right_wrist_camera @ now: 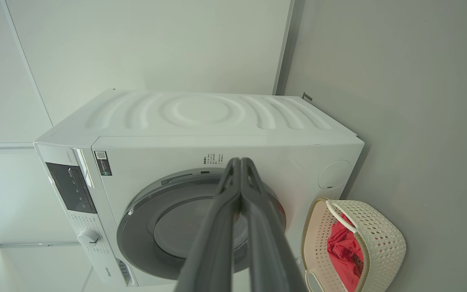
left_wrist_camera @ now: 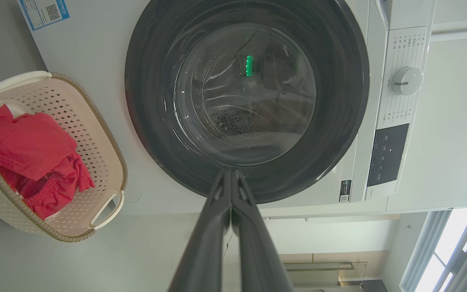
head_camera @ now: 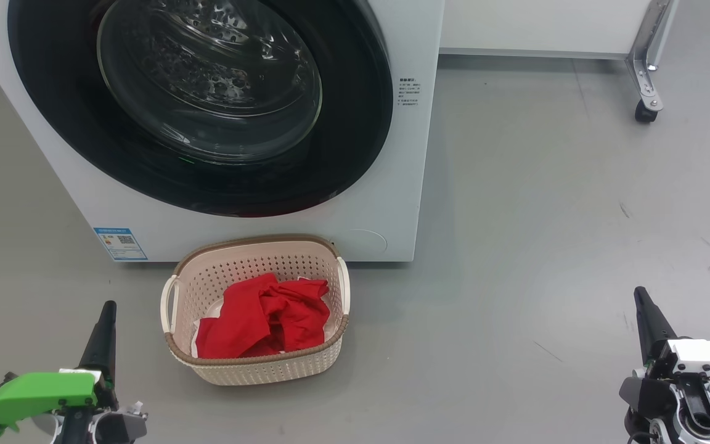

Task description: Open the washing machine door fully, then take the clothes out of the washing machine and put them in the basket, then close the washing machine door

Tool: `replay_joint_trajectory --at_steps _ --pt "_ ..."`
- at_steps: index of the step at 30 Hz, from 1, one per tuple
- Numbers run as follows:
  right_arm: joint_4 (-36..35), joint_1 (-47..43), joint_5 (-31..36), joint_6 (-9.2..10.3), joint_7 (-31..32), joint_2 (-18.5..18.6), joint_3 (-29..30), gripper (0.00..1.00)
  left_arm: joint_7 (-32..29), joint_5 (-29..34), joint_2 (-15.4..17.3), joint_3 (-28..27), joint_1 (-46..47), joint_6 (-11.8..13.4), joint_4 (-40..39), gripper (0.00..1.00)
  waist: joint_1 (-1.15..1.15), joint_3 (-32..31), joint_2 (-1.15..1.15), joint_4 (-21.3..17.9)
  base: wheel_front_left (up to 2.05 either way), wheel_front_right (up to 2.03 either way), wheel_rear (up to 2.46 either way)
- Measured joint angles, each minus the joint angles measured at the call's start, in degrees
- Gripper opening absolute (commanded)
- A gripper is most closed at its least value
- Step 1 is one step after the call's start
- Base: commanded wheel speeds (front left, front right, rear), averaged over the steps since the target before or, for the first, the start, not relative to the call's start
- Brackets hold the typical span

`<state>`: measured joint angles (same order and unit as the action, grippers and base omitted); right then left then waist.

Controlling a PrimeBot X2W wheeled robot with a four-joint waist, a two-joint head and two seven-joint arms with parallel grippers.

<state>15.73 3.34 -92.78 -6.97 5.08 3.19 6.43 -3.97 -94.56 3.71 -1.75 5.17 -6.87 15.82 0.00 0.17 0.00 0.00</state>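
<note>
Washing machine door sits shut, clothes lie in the near basket: task apparently complete. Left end effector and right end effector idle, each closed and empty.

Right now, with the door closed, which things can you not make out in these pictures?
1. Drum contents: head and left wrist views, reflections on the washing machine door glass hide whether anything is left inside.
2. Door's top: head view, cut off by the upper edge.
3. How many clothes lie in the basket: head view, bunched together.
4. Blue label text: head view, too small.
</note>
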Motion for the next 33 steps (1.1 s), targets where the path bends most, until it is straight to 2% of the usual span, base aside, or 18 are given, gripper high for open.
replay_joint_trajectory --at_steps 33 --pt "0.00 0.00 0.00 0.00 0.19 -0.10 0.09 0.00 -0.01 0.00 -0.01 -0.09 0.00 0.00 -0.07 0.00 0.00 0.00 0.00 0.00 0.00 0.00 0.00"
